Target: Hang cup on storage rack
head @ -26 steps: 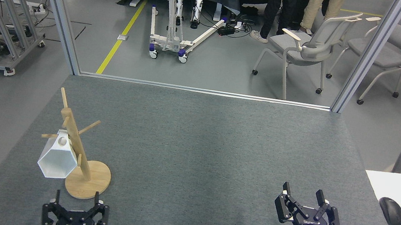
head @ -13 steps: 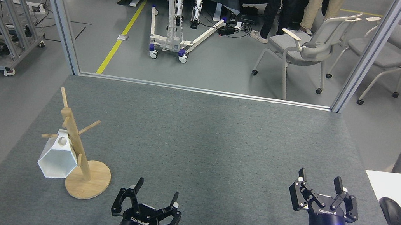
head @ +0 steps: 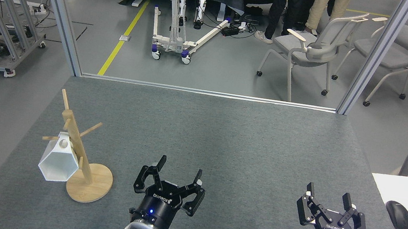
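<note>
Left hand (head: 179, 169) released and empty, right hand (head: 329, 194) released and empty, cup (head: 58, 162) hanging on storage rack (head: 79, 153), nothing inside

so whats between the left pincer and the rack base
Nothing: in the head view only bare grey table separates the open left pincer from the rack base, where the cup hangs.

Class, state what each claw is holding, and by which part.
Nothing: left claw and right claw are open and empty. The white faceted cup hangs on the wooden rack.
</note>
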`<state>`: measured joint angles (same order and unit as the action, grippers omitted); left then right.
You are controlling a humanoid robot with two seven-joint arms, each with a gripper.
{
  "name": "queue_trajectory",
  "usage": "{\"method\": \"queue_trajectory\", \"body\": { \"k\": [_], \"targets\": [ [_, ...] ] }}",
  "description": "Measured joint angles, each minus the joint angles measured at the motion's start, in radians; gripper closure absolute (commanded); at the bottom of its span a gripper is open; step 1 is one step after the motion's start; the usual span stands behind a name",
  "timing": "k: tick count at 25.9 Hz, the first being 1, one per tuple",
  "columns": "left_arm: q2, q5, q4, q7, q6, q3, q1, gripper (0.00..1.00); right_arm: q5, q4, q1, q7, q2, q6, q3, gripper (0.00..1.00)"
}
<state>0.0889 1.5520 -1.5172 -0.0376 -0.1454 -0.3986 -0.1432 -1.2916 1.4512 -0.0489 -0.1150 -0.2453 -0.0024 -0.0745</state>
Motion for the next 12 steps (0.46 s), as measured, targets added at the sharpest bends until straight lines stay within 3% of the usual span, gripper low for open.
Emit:
{"method": "queue_trajectory", "body": {
  "k": [5, 12],
  "targets": [
    [0.002, -0.002, 0.014, 0.057, 0.003, -0.002, -0.048, 0.01, 0.0, 0.0, 0.016, 0.0, -0.002, -0.002, 0.003, 0.01],
    [-0.006, -0.003, -0.01, 0.064, -0.003, -0.006, -0.019, 0.01, 0.001, -0.002, 0.019, 0.0, -0.006, 0.0, 0.004, 0.01]
  ]
}}
